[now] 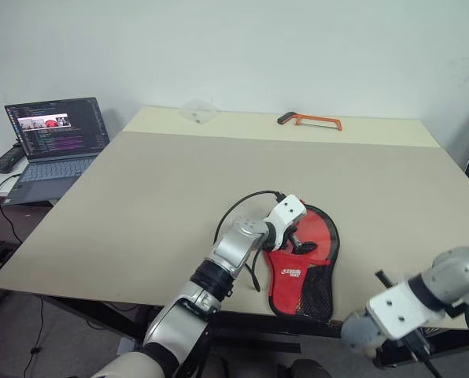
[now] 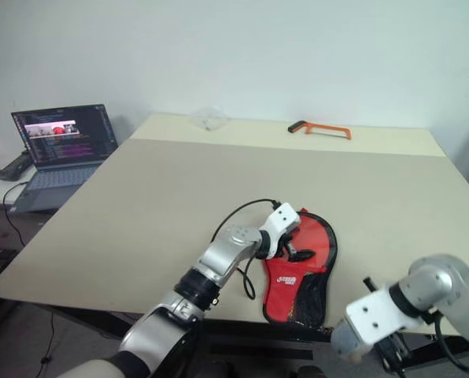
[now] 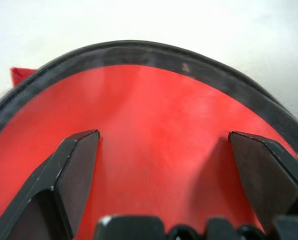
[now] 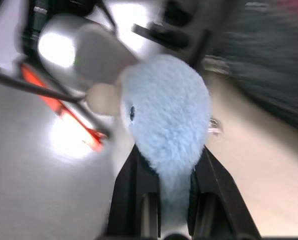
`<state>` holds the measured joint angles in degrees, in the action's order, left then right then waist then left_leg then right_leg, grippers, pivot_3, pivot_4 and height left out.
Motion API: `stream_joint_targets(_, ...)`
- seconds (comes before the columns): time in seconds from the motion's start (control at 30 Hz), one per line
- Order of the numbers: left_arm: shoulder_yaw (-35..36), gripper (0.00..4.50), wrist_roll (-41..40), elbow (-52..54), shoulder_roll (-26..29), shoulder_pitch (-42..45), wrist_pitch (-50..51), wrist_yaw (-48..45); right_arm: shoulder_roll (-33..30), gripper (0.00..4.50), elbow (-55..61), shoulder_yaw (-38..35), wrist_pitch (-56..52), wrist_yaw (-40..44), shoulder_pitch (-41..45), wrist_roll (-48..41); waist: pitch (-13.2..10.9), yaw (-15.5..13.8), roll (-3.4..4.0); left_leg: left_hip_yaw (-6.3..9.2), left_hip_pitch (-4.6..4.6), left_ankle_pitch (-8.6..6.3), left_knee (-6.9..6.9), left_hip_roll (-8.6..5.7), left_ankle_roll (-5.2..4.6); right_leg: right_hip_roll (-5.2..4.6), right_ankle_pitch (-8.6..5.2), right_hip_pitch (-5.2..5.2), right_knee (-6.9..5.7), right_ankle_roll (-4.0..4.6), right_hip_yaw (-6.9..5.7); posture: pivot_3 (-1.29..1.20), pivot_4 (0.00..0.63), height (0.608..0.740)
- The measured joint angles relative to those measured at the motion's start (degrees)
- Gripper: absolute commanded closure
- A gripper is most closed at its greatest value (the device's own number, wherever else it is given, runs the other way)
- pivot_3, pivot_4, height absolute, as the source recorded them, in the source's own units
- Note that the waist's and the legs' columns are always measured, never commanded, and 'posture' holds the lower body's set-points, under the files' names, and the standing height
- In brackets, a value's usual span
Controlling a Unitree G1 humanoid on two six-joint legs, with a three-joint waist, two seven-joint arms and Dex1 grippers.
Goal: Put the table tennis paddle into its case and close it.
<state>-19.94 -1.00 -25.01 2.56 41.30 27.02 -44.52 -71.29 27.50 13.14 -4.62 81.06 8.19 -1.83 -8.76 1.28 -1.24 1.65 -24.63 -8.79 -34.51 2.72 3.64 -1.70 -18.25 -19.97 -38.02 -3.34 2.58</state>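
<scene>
Seemingly mid-closing, the left end effector (image 1: pixel 300 239) hovers spread wide over the red case (image 1: pixel 304 264) at the worktop's (image 1: pixel 140 205) near edge, while the right end effector (image 4: pixel 173 197) pinches a plush toy (image 4: pixel 166 120); letting go of the toy probably comes next.

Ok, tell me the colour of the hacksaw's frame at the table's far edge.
Orange, with a black handle; the hacksaw shows best in the left eye view.

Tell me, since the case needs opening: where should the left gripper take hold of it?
Likely the black edging at the round end of the case, coming from above: the case lies flat, and the open left gripper already hangs over its red face.
</scene>
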Motion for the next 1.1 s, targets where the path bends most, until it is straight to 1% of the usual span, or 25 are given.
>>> stream_joint_targets(0.03,0.4,0.00,-1.3,1.8,1.2,-1.1,-0.6,-2.0,0.4,4.28,-0.3,0.1,0.2,0.0,1.1,0.2,-0.1,0.1,-0.07,0.00,-0.11,0.00,0.02,0.00,0.00,0.02,0.05,0.01,-0.01,-0.08,0.02,0.00,0.150,0.740)
stream_joint_targets(0.07,0.5,0.00,-2.5,3.2,2.0,-2.2,-1.2,-4.0,0.6,3.94,-0.6,0.1,0.3,0.0,1.8,0.4,-0.2,0.2,-0.10,-0.01,-0.15,0.00,0.02,0.01,0.00,0.02,0.21,-0.02,0.00,-0.35,0.04,0.00,0.150,0.740)
stream_joint_targets(0.1,0.7,0.00,-3.7,4.9,3.3,-3.4,-1.4,-6.1,0.8,3.54,-0.9,0.2,0.2,0.0,2.4,0.6,-0.3,0.3,-0.12,-0.05,-0.17,0.00,0.02,0.01,0.00,0.02,0.23,-0.03,0.02,-0.38,0.08,0.00,0.150,0.740)
stream_joint_targets(0.17,0.8,0.00,-5.7,7.8,6.0,-4.8,-1.3,-9.7,2.0,2.97,-1.2,0.7,-1.1,0.0,3.8,1.0,-0.5,0.3,-0.11,-0.07,-0.17,0.00,0.01,0.01,0.00,0.02,0.24,-0.06,-0.01,-0.38,0.09,0.00,0.150,0.740)
stream_joint_targets(0.33,2.4,0.00,-9.9,16.9,12.9,-5.0,0.4,-15.7,3.5,1.22,-2.9,1.3,-2.7,-0.3,6.4,1.9,-0.8,0.3,-0.11,-0.08,-0.17,0.01,0.00,0.01,0.00,0.00,0.22,-0.08,-0.03,-0.36,0.09,0.00,0.150,0.740)
stream_joint_targets(0.37,2.5,0.00,-10.7,18.5,14.3,-5.1,0.9,-16.7,3.6,0.97,-3.3,1.3,-2.7,-0.2,6.6,1.9,-0.8,0.3,-0.11,-0.09,-0.18,0.01,0.01,0.01,0.00,0.00,0.22,-0.08,-0.01,-0.37,0.10,0.00,0.150,0.740)
stream_joint_targets(0.43,3.2,0.00,-12.7,22.3,18.5,-5.9,2.2,-19.2,3.6,0.20,-4.4,1.4,-2.3,0.3,7.6,1.8,-0.9,0.4,-0.10,-0.12,-0.17,0.00,0.07,0.04,0.00,0.00,0.21,-0.11,-0.01,-0.34,0.10,0.00,0.150,0.740)
stream_joint_targets(0.47,3.9,0.00,-13.3,23.3,20.3,-6.3,2.8,-20.1,3.5,0.05,-5.1,1.4,-2.3,0.5,8.0,1.7,-0.9,0.4,-0.10,-0.11,-0.17,0.01,0.14,0.04,0.00,0.01,0.20,-0.12,-0.01,-0.33,0.09,0.00,0.150,0.740)
stream_joint_targets(0.57,5.4,0.00,-15.0,25.8,24.9,-7.4,3.9,-21.8,3.1,0.05,-6.5,1.3,-1.6,1.6,8.6,1.4,-0.9,0.3,-0.07,-0.11,-0.17,0.01,0.23,0.05,0.00,0.01,0.14,-0.17,-0.02,-0.26,0.07,0.00,0.150,0.740)
stream_joint_targets(0.63,7.4,0.00,-16.8,28.0,29.5,-8.8,4.9,-23.5,2.3,0.05,-7.5,-0.4,-2.1,3.0,8.8,-1.2,-1.2,0.3,-0.07,-0.12,-0.18,0.01,0.27,0.06,0.00,0.01,0.13,-0.22,-0.05,-0.25,0.07,0.00,0.150,0.740)
stream_joint_targets(0.7,11.5,0.00,-18.8,29.0,35.0,-10.7,6.2,-25.1,1.4,0.05,-9.5,-4.1,-4.3,4.1,9.6,-5.1,-1.6,0.4,-0.01,-0.13,-0.18,0.01,0.28,0.10,0.00,0.02,0.12,-0.25,-0.10,-0.21,0.07,0.00,0.150,0.740)
stream_joint_targets(0.73,13.9,0.00,-20.2,29.3,38.0,-11.6,6.8,-26.1,1.2,0.05,-10.8,-6.6,-5.7,4.3,10.3,-7.3,-1.8,0.6,0.04,-0.14,-0.18,0.01,0.29,0.12,-0.01,0.03,0.20,-0.28,-0.12,-0.05,0.07,0.00,0.150,0.740)
stream_joint_targets(0.83,21.5,0.00,-25.1,30.3,44.0,-13.2,9.4,-28.2,0.5,0.05,-14.9,-12.7,-10.6,4.7,12.7,-13.6,-1.9,0.5,0.02,-0.14,-0.18,0.01,0.36,0.14,0.00,0.02,0.19,-0.28,-0.09,0.07,0.02,0.00,0.150,0.740)
stream_joint_targets(0.97,29.7,0.00,-31.5,31.8,49.4,-16.1,13.9,-29.9,1.9,0.05,-21.7,-18.7,-17.9,4.2,16.5,-21.0,-2.0,0.5,0.00,-0.16,-0.18,0.01,0.46,0.13,0.00,0.00,0.16,-0.31,-0.07,0.11,0.02,0.00,0.150,0.740)
stream_joint_targets(1.03,32.1,0.00,-32.3,31.9,52.0,-18.8,14.2,-30.0,2.4,0.05,-24.2,-21.1,-20.2,3.8,16.9,-23.5,-2.0,0.4,0.03,-0.17,-0.18,0.01,0.52,0.14,0.00,-0.01,0.12,-0.34,-0.09,0.16,0.01,0.00,0.150,0.740)
stream_joint_targets(1.1,33.1,0.00,-32.3,31.9,52.8,-20.4,13.9,-29.7,2.8,0.05,-24.9,-22.0,-21.6,3.3,17.0,-24.8,-2.0,0.3,0.07,-0.16,-0.18,0.01,0.54,0.14,0.00,0.00,0.11,-0.37,-0.12,0.20,-0.01,0.00,0.150,0.740)
